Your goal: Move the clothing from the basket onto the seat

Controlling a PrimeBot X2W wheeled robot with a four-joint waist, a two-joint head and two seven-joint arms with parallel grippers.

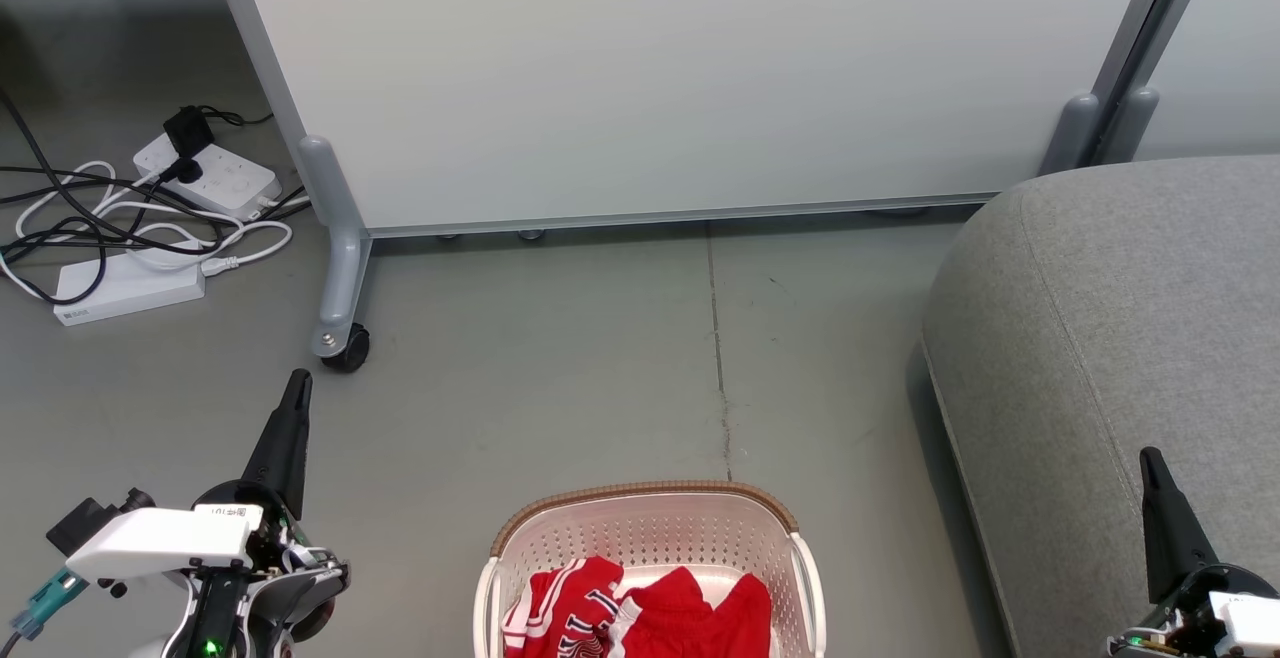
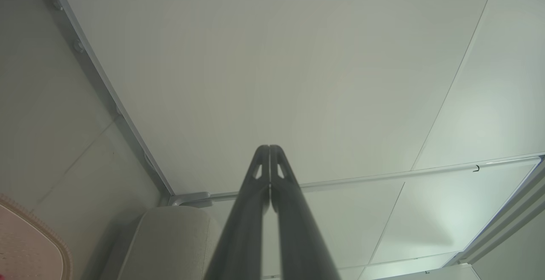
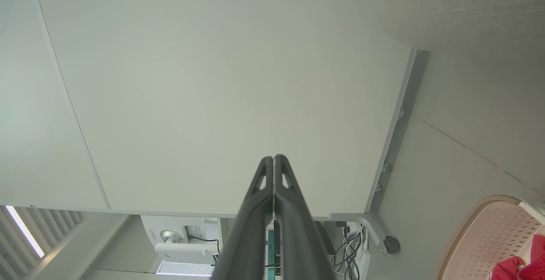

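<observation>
Two red garments [image 1: 640,610] lie heaped in the laundry basket [image 1: 640,491], untouched. Flanking it, the left gripper [image 1: 297,385] hangs over the floor [image 1: 560,368] and the right gripper [image 1: 1152,463] above the sofa [image 1: 1090,318] edge. Each has its fingers pressed together, empty, likely parked clear before the first reach.

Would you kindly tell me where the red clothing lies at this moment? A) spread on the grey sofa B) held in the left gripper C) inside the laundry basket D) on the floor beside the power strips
C: the clothing lies heaped inside the basket, apart from the seat, and the left gripper and the right gripper are both shut with nothing between their fingers.
</observation>
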